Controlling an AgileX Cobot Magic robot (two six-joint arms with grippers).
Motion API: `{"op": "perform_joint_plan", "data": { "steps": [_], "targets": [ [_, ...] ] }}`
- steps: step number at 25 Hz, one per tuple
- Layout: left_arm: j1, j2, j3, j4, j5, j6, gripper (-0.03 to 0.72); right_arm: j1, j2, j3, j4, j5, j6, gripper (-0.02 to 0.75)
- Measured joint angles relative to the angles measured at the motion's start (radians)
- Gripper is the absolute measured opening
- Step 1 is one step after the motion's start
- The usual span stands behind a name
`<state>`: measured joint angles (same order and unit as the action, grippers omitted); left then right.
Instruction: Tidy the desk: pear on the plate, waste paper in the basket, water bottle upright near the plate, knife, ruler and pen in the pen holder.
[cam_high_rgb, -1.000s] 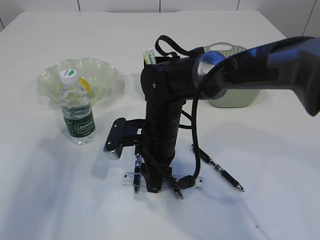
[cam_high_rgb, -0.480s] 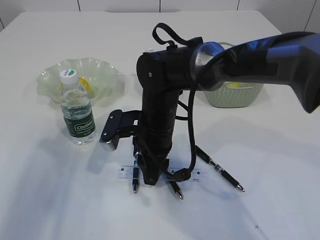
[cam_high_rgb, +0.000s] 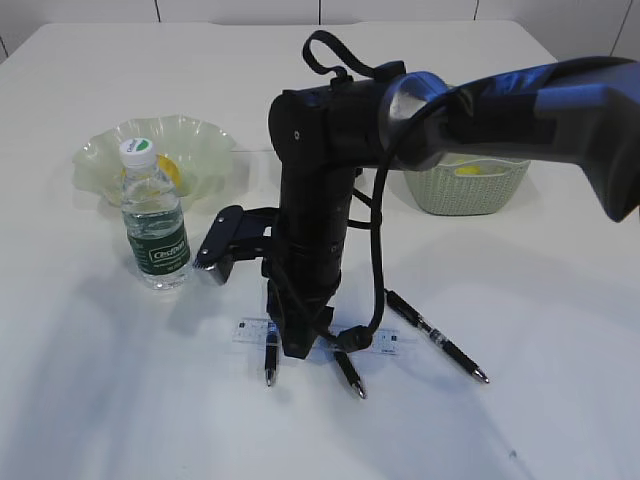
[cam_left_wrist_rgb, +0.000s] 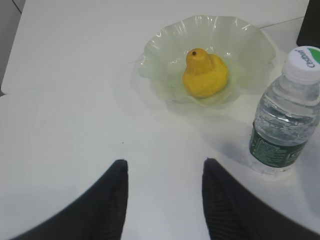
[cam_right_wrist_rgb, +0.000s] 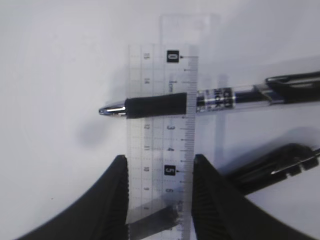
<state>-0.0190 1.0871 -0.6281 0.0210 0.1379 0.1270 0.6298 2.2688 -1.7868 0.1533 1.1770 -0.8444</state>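
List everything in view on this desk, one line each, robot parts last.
Plain white desk: one, white, under everything.
Translucent pale green ruffled glass plate: one, far left.
Yellow pear: one, on the plate.
Clear plastic water bottle with dark green label: one, upright in front of the plate.
Sage-green perforated basket: one, far right.
Yellow item: one, inside the basket, unclear what.
Clear plastic ruler: one, flat, front centre.
Black pens: three, around the ruler, two crossing it.
Right arm: black, centre.
Right gripper: black, gripping the ruler.
Left gripper: black, open, empty.
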Motion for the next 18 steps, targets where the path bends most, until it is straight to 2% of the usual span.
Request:
{"op": "perform_joint_plan", "data": {
  "steps": [18],
  "targets": [
    [0.0, 0.0, 0.0, 0.0, -0.006, 0.0, 0.341, 0.0, 0.0, -0.191, -0.005, 0.042, 0.055, 0.276]
  ]
}}
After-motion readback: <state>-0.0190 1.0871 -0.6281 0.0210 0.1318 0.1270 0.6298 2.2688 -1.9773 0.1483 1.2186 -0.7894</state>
